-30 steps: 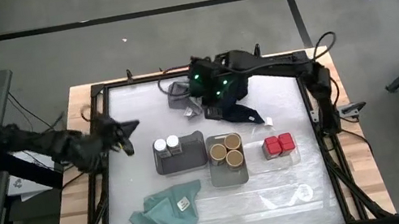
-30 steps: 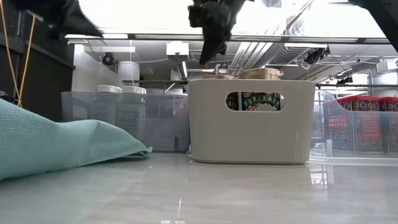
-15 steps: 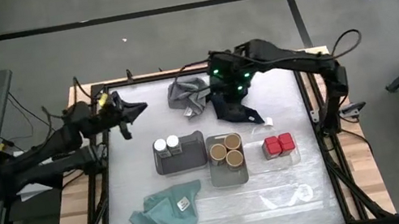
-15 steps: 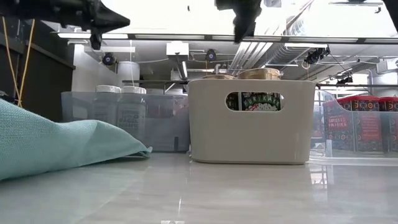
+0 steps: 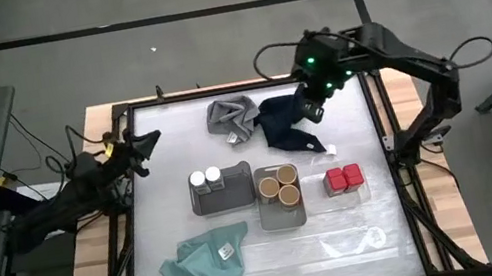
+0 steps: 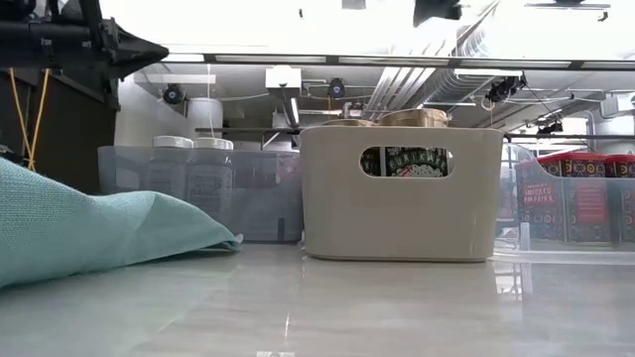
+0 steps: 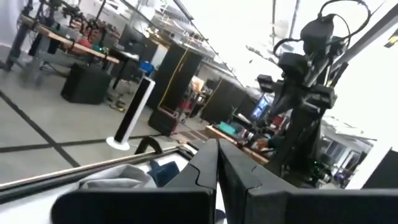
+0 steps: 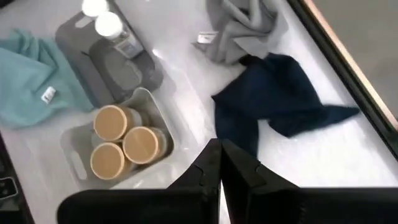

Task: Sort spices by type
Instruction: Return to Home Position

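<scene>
Left gripper [image 5: 153, 138], fingers pressed together, hangs at the table's [image 5: 277, 254] left edge. The jars stand mid-table, sorted into three trays: two white-capped [image 5: 205, 178], three tan-topped [image 5: 280, 185], two red [image 5: 344, 179]. Right gripper [image 5: 311, 112], fingers also closed, hangs above the navy cloth [image 5: 278, 117] near the far edge. It is nearer the tan and red jars, touching none.
</scene>
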Available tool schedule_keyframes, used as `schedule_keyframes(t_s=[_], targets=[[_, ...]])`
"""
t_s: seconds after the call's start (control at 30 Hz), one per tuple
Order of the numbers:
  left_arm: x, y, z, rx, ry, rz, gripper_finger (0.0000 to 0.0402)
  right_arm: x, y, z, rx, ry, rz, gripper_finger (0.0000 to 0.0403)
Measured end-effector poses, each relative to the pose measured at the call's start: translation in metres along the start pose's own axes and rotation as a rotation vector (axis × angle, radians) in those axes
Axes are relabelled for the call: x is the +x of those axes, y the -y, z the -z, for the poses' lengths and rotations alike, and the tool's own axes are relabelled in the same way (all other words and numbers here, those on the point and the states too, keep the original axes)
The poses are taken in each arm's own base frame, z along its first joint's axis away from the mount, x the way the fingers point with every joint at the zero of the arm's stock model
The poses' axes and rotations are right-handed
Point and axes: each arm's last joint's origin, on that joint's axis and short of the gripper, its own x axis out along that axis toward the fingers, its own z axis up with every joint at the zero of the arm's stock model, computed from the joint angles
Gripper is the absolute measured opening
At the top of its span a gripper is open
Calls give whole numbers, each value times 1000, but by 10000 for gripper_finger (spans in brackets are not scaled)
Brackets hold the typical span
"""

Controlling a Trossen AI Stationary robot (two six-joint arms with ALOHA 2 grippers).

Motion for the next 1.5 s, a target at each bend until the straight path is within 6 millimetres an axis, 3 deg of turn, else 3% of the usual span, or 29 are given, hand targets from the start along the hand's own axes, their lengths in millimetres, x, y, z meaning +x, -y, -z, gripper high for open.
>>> schedule_keyframes(t_s=[0.2, 0.3, 0.37, 0.5, 0.8, 1.0, 1.2, 1.5], targets=[[3, 2, 13, -14, 0, 23, 0, -17, -2, 18, 67, -15, 52, 0], [2, -3, 34, -70, 27, 66, 0, -18, 1, 30, 117, -11, 33, 0], [1, -2, 33, -46, 12, 52, 0, -13, 4, 46, 155, -45, 37, 0], [-1, 4, 18, 24, 72, 58, 0, 6, 6, 75, 222, 30, -25, 0], [-4, -5, 39, -54, -145, -18, 0, 78, 12, 162, 359, 210, -283, 0], [-4, -6, 40, -62, -156, -35, 0, 109, 30, 177, 321, 492, -350, 0], [-4, -6, 40, -62, -156, -35, 0, 128, 54, 198, 282, 537, -403, 0], [-4, -6, 40, -63, -155, -35, 0, 153, 64, 235, 317, 702, -450, 0]])
